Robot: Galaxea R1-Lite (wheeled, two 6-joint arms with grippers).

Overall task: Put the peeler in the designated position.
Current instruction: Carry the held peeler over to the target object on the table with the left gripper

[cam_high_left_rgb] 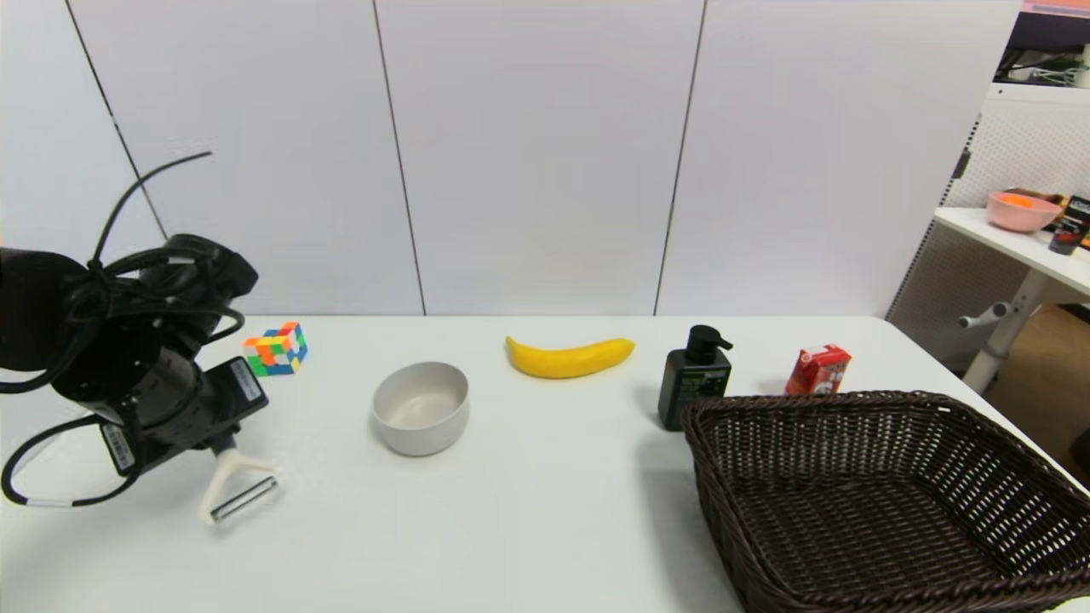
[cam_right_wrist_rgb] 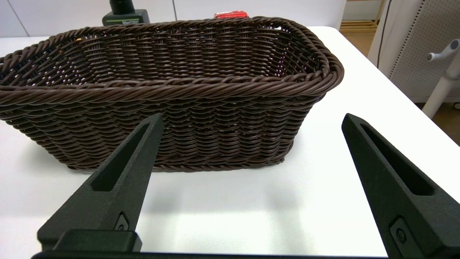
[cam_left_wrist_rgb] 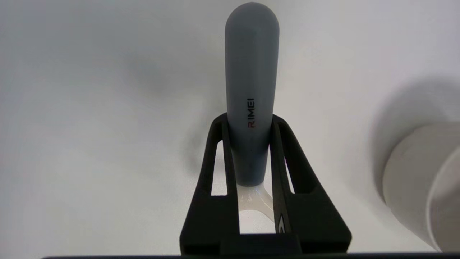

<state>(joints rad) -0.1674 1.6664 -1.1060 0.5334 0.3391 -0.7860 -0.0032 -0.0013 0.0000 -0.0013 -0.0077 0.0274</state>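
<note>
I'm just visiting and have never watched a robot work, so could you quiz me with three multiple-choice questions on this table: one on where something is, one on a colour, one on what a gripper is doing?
1. Where is the grey-white round bowl?
A. inside the dark wicker basket
B. between the multicoloured puzzle cube and the yellow banana
C. behind the red carton

2. What colour is the pump bottle?
A. black
B. yellow
C. pink

3. What is the left gripper doing?
A. hanging open over the bowl
B. gripping the banana
C. clamped on the grey-handled, cream-headed peeler

Answers: 1 B, since the cube lies to its left and the banana to its right. 2 A, as its body and pump are black. 3 C, as both fingers press the grey handle in the left wrist view.
</note>
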